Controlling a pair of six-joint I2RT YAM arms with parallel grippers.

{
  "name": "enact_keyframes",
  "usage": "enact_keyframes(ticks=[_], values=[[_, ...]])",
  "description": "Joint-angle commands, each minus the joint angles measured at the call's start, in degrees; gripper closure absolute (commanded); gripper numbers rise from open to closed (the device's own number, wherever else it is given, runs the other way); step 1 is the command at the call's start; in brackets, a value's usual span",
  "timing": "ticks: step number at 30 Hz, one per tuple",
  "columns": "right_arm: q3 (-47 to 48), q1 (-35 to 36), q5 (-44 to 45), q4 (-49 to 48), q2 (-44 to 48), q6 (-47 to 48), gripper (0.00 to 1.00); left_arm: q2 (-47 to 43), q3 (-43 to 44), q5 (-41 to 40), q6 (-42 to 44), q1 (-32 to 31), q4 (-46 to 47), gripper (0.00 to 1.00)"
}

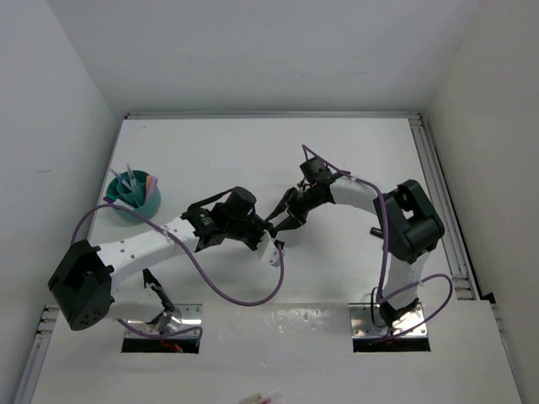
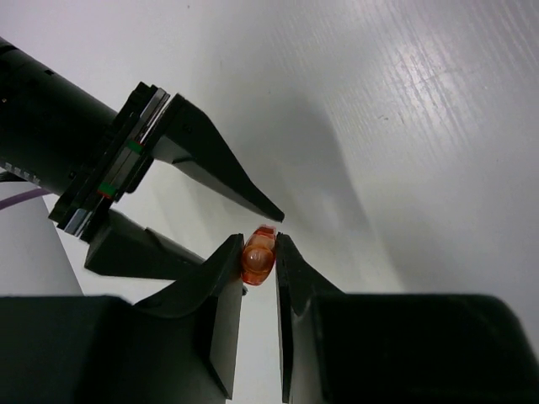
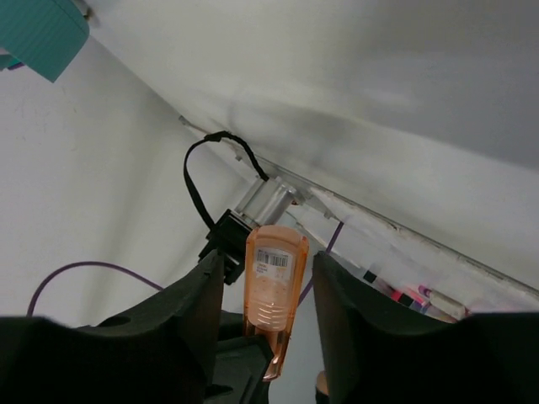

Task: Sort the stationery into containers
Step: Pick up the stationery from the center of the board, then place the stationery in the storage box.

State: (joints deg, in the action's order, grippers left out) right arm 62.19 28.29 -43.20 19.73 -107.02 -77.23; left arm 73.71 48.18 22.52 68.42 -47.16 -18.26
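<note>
My left gripper (image 2: 259,242) is shut on one end of a stubby orange highlighter (image 2: 258,259) and holds it in the air over the middle of the table. In the right wrist view the highlighter (image 3: 274,282) stands between the spread jaws of my right gripper (image 3: 268,263), which is open, with a gap on each side. The right gripper's fingers (image 2: 210,160) straddle the highlighter's far end. The two grippers meet tip to tip in the top view, left (image 1: 266,227) and right (image 1: 283,220). The teal cup (image 1: 154,202) at the left holds several pens.
Another teal thing shows in the right wrist view (image 3: 38,29). Purple cables (image 1: 236,296) loop over the table near both arms. Several pink and black markers (image 3: 404,296) lie beyond the table's near edge. White walls close in the table on three sides.
</note>
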Motion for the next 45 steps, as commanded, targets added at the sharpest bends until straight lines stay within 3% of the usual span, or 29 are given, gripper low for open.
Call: enact_keyframes(ticks=[1,2,6,8,9,11,12,14,15,19,20,23,29,37,45], values=[[1.7,-0.26,-2.15,-1.27,1.82,-0.12,0.53,-2.25,2.0,2.79,-2.32,0.05,-0.46,0.99],[2.22,-0.87,-2.15,-0.83,1.73,1.11,0.41,-3.21,2.0,2.7,-3.2,-0.04,-0.46,1.0],[7.32,-6.38,-0.49,2.59,2.87,8.57,0.33,-6.47,3.14,0.69,-12.15,0.92,-0.46,1.0],[11.34,-8.95,3.2,6.96,3.92,16.71,0.33,-8.31,4.46,-4.31,-24.86,2.24,1.63,1.0],[12.94,-11.05,5.12,8.82,5.49,19.63,0.33,-8.58,5.51,-7.46,-36.4,2.85,1.91,1.0],[17.41,-12.9,11.89,13.91,7.26,28.69,0.33,-7.63,11.8,-11.97,-46.14,8.11,-1.4,1.0],[18.04,-13.61,13.91,14.72,8.31,30.89,0.33,-7.27,13.85,-12.24,-54.02,13.96,-2.73,1.0],[18.05,-15.36,17.26,14.91,11.74,34.77,0.33,-7.18,18.25,-12.42,-59.96,20.58,-4.93,1.0],[17.88,-15.9,17.71,14.73,12.53,35.3,0.33,-7.44,19.31,-13.29,-63.73,27.31,-5.38,1.0],[16.91,-18.01,17.71,14.73,14.39,36.71,0.33,-5.35,26.77,-14.53,-67.1,43.43,-11.16,1.0],[16.65,-18.18,17.28,14.64,14.47,36.63,0.33,-4.9,29.48,-13.92,-66.93,50.51,-11.88,1.0],[16.56,-18.27,16.49,14.55,13.6,36.71,0.33,-4.02,32.58,-9.88,-63.96,61.0,-13.29,1.0],[15.94,-16.78,17.18,13.5,13.51,37.15,0.34,-1.64,33.38,-3.11,-59.99,76.13,-17.24,1.0],[15.5,-15.46,16.66,13.67,13.42,37.94,0.34,2.22,27.06,-1.26,-57.17,84.58,-13.3,1.0],[13.92,-15.37,15.08,13.15,14.91,37.86,0.34,8.64,23.71,5.24,-59.46,86.97,-7.67,1.0]])
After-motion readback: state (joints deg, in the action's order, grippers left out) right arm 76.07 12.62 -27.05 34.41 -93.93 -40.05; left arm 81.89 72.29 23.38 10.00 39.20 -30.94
